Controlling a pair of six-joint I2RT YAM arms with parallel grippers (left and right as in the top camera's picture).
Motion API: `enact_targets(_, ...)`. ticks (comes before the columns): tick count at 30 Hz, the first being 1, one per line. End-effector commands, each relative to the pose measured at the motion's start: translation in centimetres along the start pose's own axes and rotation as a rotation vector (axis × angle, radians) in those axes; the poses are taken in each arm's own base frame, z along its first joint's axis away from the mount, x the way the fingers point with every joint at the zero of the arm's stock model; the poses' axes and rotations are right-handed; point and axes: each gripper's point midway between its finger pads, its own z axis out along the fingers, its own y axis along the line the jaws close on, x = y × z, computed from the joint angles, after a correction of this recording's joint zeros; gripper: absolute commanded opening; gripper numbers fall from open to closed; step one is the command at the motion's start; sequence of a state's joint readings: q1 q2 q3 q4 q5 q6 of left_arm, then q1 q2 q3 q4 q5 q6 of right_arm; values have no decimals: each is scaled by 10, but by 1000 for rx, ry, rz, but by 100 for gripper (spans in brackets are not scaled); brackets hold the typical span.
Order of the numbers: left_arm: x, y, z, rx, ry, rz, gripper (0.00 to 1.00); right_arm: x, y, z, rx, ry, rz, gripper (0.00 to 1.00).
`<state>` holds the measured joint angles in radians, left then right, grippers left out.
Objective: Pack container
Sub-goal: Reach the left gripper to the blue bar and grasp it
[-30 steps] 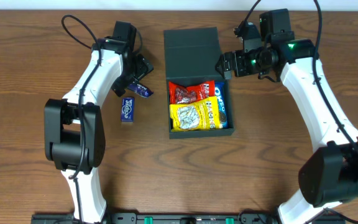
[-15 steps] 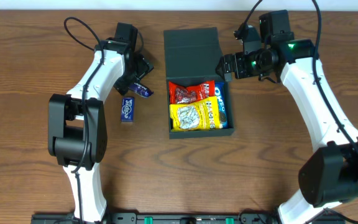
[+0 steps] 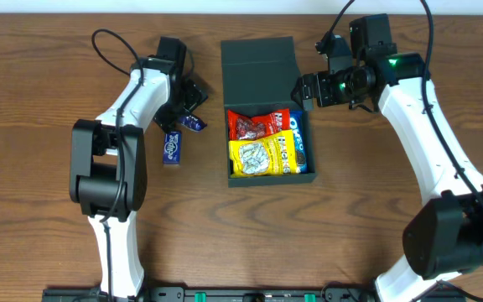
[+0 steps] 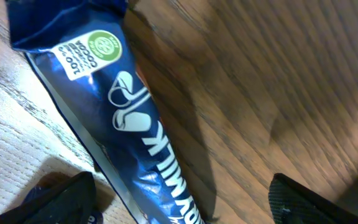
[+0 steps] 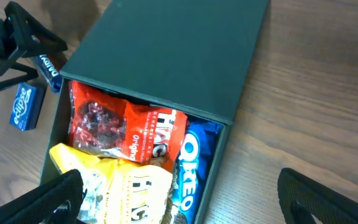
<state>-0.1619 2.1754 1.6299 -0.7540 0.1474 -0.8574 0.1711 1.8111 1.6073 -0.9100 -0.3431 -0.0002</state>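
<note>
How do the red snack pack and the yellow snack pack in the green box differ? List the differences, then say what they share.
Colour: the red pack is red with white lettering; the yellow pack is yellow.
Place: the red pack lies at the lid end of the container; the yellow pack lies at its front end.
Overlap: the yellow pack appears to cover the red pack's edge.
Shared: both lie flat inside, beside the blue Oreo pack.

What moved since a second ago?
The left arm swung its lower part a little toward the container, while the left pincer stayed open over the dark blue bar. Nothing was grabbed or dropped. The bar, small blue pack, container and right pincer stayed put.
</note>
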Motion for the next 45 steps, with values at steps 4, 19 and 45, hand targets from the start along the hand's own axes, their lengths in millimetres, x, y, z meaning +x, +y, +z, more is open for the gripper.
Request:
enact_targets(4, -5, 4, 3, -8, 1, -23, 83, 3, -2, 2, 7, 11, 6, 99)
enact_targets(19, -2, 14, 9, -54, 13, -11, 78, 3, -2, 2, 7, 11, 7, 99)
enact_targets(45, 2, 28, 8, -120, 21, 63, 38, 10, -2, 2, 8, 36, 16, 99)
